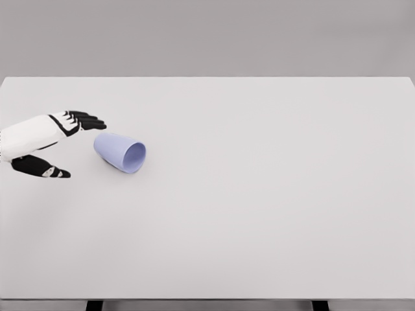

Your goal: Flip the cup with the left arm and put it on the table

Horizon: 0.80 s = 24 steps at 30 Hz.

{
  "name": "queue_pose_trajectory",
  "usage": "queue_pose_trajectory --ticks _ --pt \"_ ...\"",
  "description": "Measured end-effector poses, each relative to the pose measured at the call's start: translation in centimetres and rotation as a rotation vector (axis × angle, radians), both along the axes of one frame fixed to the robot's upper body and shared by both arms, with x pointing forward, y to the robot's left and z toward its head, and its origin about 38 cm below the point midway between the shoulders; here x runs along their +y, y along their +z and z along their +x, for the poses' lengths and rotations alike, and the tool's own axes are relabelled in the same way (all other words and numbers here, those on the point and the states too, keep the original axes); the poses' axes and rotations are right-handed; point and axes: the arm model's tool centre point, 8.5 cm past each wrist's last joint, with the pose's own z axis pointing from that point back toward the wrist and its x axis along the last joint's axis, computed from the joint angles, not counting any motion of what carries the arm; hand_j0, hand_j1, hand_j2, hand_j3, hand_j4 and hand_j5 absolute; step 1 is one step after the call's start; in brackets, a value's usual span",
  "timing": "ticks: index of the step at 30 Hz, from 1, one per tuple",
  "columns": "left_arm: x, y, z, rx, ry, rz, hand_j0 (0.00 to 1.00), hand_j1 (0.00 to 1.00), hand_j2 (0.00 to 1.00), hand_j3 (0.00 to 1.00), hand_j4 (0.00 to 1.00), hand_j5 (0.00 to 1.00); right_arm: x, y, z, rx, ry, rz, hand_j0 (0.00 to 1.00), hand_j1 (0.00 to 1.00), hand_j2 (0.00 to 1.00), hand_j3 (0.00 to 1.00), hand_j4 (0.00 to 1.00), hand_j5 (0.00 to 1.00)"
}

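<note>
Head view shows the left hand [55, 144] reaching in from the nine o'clock edge of the picture, low over the table [259, 214]. It is spread wide and holds nothing: the black fingers [87, 120] stretch out flat toward three o'clock, and the black thumb [42, 168] splays apart from them, pointing toward four o'clock. The white forearm [19, 139] runs off the left edge behind it

Just beside the fingertips, at about four o'clock from them, lies the cup [120, 152]. It is pale blue-violet and rests on its side on the white tabletop, with its closed bottom toward the hand at ten o'clock and its open mouth facing four o'clock, toward the camera and slightly right. A narrow gap shows between the fingers and the cup, so they are near but not touching. A thin shadow sits under the cup on its lower side

Around them the table spreads white and wide across nearly the whole picture, its far edge meeting a plain grey wall [207, 35] at twelve o'clock. Two dark table legs [94, 305] peek out below the near edge at six o'clock
</note>
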Motion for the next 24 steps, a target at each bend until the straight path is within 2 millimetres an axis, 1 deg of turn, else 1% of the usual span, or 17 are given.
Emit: queue_pose_trajectory --ticks 4,7,9,10,11,12,13,14,15,16,18,22,24 --pt "-0.3 -0.1 0.0 0.002 -0.009 -0.002 1.0 1.0 1.0 1.0 1.0 1.0 0.0 0.0 0.1 -0.001 0.0 0.0 1.0 1.0 1.0 1.0 1.0 1.0" --pt "-0.8 1.2 0.8 -0.032 -0.024 -0.001 1.0 1.0 1.0 1.0 1.0 1.0 0.0 0.0 0.0 0.0 0.001 0.0 1.0 1.0 1.0 1.0 1.0 1.0" --pt "-1.0 1.0 0.8 -0.021 -0.033 0.008 1.0 1.0 1.0 1.0 1.0 1.0 0.0 0.0 0.0 0.001 0.002 0.0 1.0 1.0 1.0 1.0 1.0 1.0" --pt "-1.1 1.4 1.0 -0.027 -0.036 0.012 1.0 1.0 1.0 1.0 1.0 1.0 0.0 0.0 0.0 0.001 0.002 0.0 1.0 1.0 1.0 1.0 1.0 1.0" --pt "-1.4 2.9 1.8 -0.068 -0.048 0.025 1.0 1.0 1.0 1.0 1.0 1.0 0.0 0.0 0.0 0.0 0.002 0.0 1.0 1.0 1.0 1.0 1.0 1.0" --pt "-2.1 5.6 3.1 -0.128 -0.066 0.034 1.0 1.0 1.0 1.0 1.0 1.0 0.0 0.0 0.0 0.001 0.002 0.0 1.0 1.0 1.0 1.0 1.0 1.0" --pt "-2.5 7.2 4.2 -0.155 -0.075 0.04 1.0 1.0 1.0 1.0 1.0 1.0 0.0 0.0 0.0 0.0 0.002 0.0 1.0 1.0 1.0 1.0 1.0 1.0" --pt "-2.8 6.6 4.7 -0.129 -0.081 0.051 1.0 1.0 1.0 1.0 1.0 1.0 0.0 0.0 0.0 0.001 0.002 0.0 1.0 1.0 1.0 1.0 1.0 1.0" --pt "-2.9 5.2 4.7 -0.089 -0.087 0.065 1.0 1.0 1.0 1.0 1.0 1.0 0.0 0.0 0.0 0.001 0.002 0.0 1.0 1.0 1.0 1.0 1.0 1.0" --pt "-2.9 4.3 4.8 -0.062 -0.089 0.077 1.0 1.0 1.0 1.0 1.0 1.0 0.0 0.0 0.0 0.001 0.002 0.0 1.0 1.0 1.0 1.0 1.0 1.0" --pt "-2.9 3.2 4.8 -0.021 -0.084 0.09 1.0 1.0 1.0 1.0 1.0 1.0 0.0 0.0 0.0 0.001 0.002 0.0 1.0 1.0 1.0 1.0 1.0 1.0" --pt "-2.4 1.4 5.6 0.093 0.03 0.1 1.0 1.0 1.0 1.0 1.0 1.0 0.0 0.0 0.1 -0.001 0.002 0.0 1.0 1.0 1.0 1.0 1.0 1.0" --pt "-2.5 0.7 5.7 0.129 0.055 0.104 1.0 1.0 1.0 1.0 1.0 1.0 0.0 0.0 0.1 -0.001 0.002 0.0 1.0 1.0 1.0 1.0 1.0 1.0"
